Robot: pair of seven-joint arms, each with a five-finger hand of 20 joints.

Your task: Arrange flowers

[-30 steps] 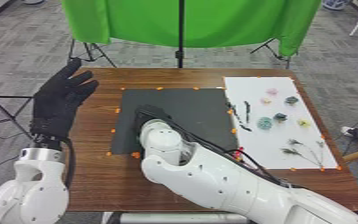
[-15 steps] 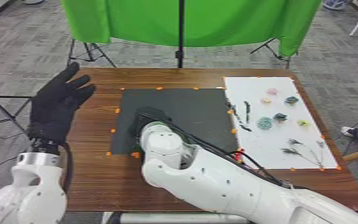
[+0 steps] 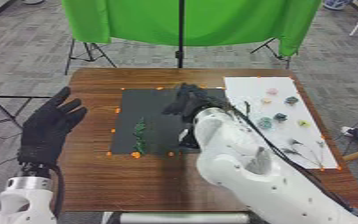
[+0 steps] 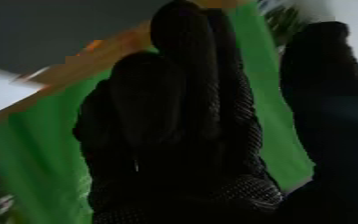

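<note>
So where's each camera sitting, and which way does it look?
Head view: it sits on the robot's head, looking forward and down at the table; the robot's left hand and right hand show, with the left arm and right arm.
Right wrist view: it sits on the right arm's wrist, looking along the right hand's black glove, with green cloth behind it.
Both views share the right hand and the green cloth.
</note>
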